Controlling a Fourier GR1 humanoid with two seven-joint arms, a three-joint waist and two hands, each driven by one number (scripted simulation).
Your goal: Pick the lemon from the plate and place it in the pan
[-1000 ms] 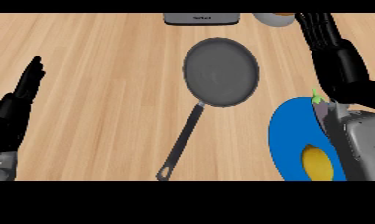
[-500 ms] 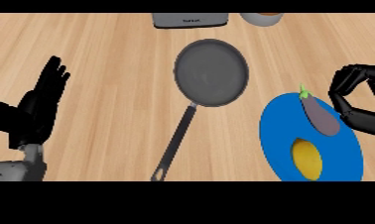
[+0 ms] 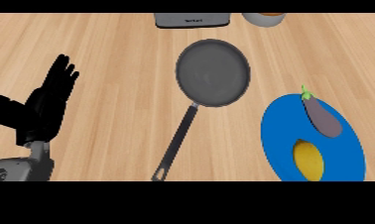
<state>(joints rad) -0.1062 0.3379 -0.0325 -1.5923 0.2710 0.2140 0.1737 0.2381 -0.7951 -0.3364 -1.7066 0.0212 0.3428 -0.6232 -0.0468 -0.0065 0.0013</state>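
Head view: left robot hand [image 3: 47, 104] upright, straight-fingered, at lower left.

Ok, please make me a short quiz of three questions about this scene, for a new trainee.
1. True or false: the lemon already lies in the pan.
2. What shares the blue plate with the lemon? A) eggplant B) carrot C) banana
3. Fill in: the fingers of the left hand are straight, so the hand is ___.
Key: 1 false; 2 A; 3 open.
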